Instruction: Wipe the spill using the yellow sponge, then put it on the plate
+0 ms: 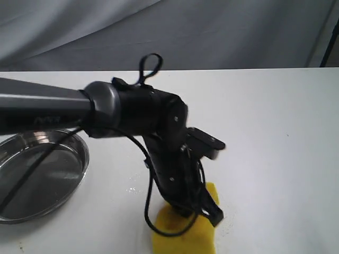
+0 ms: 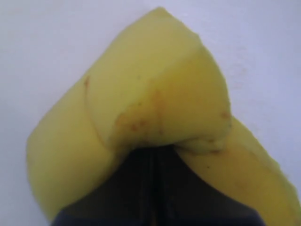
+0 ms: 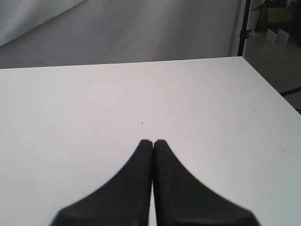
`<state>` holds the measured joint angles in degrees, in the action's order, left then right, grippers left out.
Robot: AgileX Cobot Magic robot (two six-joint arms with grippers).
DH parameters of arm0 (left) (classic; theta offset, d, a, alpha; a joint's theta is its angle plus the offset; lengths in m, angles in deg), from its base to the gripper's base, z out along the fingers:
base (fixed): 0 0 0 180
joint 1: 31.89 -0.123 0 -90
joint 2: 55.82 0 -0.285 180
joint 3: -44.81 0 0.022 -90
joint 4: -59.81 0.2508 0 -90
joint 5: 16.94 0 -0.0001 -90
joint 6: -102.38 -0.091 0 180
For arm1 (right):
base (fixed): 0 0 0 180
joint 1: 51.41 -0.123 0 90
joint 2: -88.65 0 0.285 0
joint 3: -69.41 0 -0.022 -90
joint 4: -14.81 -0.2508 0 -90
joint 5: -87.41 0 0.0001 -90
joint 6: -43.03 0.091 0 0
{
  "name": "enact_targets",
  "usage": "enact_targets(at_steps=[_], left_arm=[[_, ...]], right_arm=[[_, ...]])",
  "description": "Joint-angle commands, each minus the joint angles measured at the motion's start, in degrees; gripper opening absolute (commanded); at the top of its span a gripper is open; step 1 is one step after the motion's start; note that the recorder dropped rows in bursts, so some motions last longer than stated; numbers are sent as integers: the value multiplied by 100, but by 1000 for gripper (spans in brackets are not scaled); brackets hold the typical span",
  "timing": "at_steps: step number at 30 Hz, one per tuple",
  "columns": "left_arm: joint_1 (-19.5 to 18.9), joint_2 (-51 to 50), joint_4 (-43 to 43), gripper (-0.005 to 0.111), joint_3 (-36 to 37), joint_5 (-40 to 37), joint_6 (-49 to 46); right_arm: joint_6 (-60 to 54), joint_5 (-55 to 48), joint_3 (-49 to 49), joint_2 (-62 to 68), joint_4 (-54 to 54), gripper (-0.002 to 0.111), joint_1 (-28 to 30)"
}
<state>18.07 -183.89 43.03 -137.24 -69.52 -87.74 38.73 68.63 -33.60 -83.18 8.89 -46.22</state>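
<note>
The yellow sponge (image 1: pixel 185 241) lies pressed on the white table at the near edge, with my left gripper (image 1: pixel 195 211) shut on it from above. In the left wrist view the sponge (image 2: pixel 155 89) bulges and folds around the dark fingertips (image 2: pixel 141 165), and faint brown stains show on its foam. The steel plate (image 1: pixel 58 185) sits at the left of the sponge with nothing in it. A few tiny wet specks (image 1: pixel 131 189) lie between plate and sponge; the spill puddle itself is hidden. My right gripper (image 3: pixel 153 141) hangs shut over bare table, out of the exterior view.
The left arm (image 1: pixel 132 114) reaches across from the left, with its cable drooping over the plate and looping onto the sponge. The white table (image 1: pixel 275 137) stretches back to a grey curtain (image 1: pixel 169 32). A black stand (image 3: pixel 242 28) is past the table's far corner.
</note>
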Motion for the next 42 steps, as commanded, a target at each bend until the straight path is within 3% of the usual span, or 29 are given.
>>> enact_targets(at_steps=[1,7,17,20,24,29,34,38,42], left_arm=[[731,-112,-453,0,97,-515,-396],[997,-99,-442,0,97,-612,-398],[467,1407,1485,0,97,-631,1013],[83,1989,1931,0,97,-710,1487],[-700,2647,2280,0,97,-1051,1805],[-1976,3136,2393,0,97,-1524,1766],[-3002,3241,2417,0,125,-1527,1729],[-3520,3231,2453,0,455,-1210,1688],[-3819,3221,2525,0,1227,-522,1615]], right_arm=[[17,3,22,-24,41,0,-12],[17,3,22,-24,41,0,-12],[17,3,22,-24,41,0,-12],[17,3,22,-24,41,0,-12],[17,3,22,-24,41,0,-12],[17,3,22,-24,41,0,-12],[17,3,22,-24,41,0,-12],[17,3,22,-24,41,0,-12],[17,3,22,-24,41,0,-12]])
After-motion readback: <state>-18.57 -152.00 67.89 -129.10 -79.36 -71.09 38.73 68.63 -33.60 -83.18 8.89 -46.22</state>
